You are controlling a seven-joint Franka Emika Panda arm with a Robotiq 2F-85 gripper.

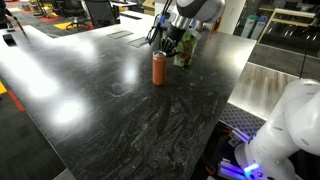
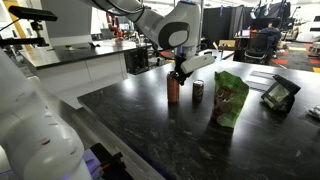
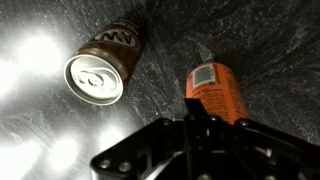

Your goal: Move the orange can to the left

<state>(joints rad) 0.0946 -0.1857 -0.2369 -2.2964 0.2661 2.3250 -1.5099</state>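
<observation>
The orange can (image 1: 159,69) is slim and orange-red, and it stands upright on the black table in both exterior views (image 2: 173,91). My gripper (image 1: 163,46) comes down on it from above (image 2: 178,72). In the wrist view the fingers (image 3: 213,110) are closed together beside the can's upper end, which hides its top rim. The can's orange body (image 3: 210,86) runs away from the fingertips. Its base still touches the table.
A darker brown can (image 3: 100,68) stands close beside the orange can (image 2: 198,92). A green bag (image 2: 230,98) stands just past it (image 1: 185,48). A small black stand (image 2: 279,95) is further along. The dark marbled tabletop (image 1: 110,110) stretches wide in front.
</observation>
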